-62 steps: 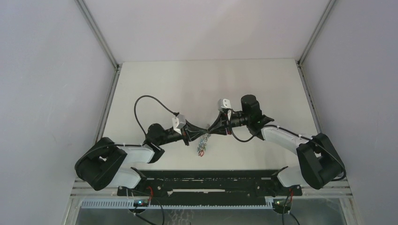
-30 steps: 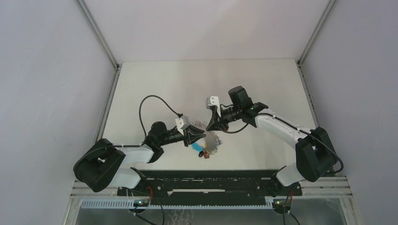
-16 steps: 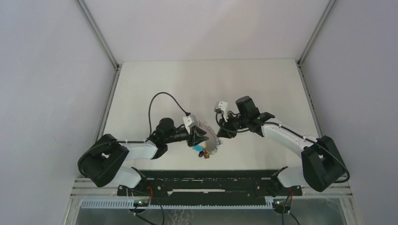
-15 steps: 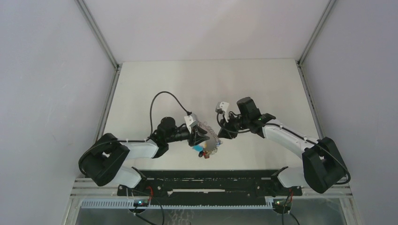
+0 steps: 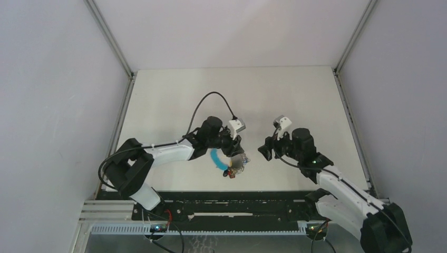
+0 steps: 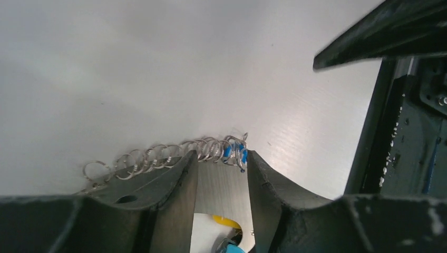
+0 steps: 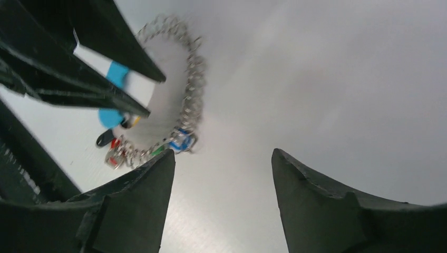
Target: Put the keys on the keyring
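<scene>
Keyring (image 7: 192, 79) flat on table (image 5: 174, 95) near front middle, blue-headed key (image 7: 182, 141) among its silver loops, left claw (image 6: 221, 158) narrowly parted at the ring, right claw (image 7: 222, 154) wide open, empty, near.

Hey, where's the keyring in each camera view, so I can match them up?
Top external: keyring at centre, beside the left gripper.
Left wrist: keyring lower middle, just past the fingers.
Right wrist: keyring upper left, curving down.
Shared landmark: the left gripper, by the ring in all three.
</scene>
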Controlling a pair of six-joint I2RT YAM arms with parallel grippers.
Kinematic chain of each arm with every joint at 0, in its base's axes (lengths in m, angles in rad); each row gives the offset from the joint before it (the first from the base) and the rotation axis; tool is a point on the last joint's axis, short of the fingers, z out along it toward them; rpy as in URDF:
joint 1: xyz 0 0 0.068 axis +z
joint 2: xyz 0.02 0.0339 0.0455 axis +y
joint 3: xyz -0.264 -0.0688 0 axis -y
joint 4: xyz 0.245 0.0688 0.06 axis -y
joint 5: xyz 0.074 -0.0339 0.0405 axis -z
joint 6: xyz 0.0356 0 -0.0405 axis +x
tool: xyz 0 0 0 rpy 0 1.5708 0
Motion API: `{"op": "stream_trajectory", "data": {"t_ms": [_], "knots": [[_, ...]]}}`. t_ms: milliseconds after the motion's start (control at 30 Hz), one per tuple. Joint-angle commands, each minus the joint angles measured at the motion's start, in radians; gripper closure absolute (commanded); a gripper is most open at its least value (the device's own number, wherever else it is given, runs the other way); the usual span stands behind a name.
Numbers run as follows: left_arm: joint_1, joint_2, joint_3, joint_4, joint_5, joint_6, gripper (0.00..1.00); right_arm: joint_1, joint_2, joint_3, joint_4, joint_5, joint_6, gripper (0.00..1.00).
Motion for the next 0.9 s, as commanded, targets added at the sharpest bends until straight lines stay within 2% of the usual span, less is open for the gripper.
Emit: {"op": "stream_trajectory", "data": {"t_ms": [0,67,167,367,500,867], "knots": [[-0.042,0.052,0.15,-0.253,-0.036,0.049,0.57,-0.024,-0.159,-0.06,0.086,0.226,0.126,0.32],[-0.048,0.088,0.215,-0.344,-0.029,0.067,0.59,-0.034,-0.211,-0.082,0.076,0.283,0.146,0.31],[-0.058,0.138,0.296,-0.465,-0.026,0.097,0.62,-0.048,-0.261,-0.097,0.069,0.291,0.163,0.31],[-0.07,0.208,0.401,-0.583,-0.02,0.115,0.67,-0.049,-0.269,-0.097,0.072,0.261,0.173,0.31],[-0.075,0.243,0.452,-0.623,-0.015,0.124,0.7,-0.049,-0.283,-0.096,0.064,0.248,0.17,0.32],[-0.085,0.317,0.537,-0.676,0.001,0.129,0.71,-0.051,-0.282,-0.093,0.059,0.239,0.167,0.32]]}}
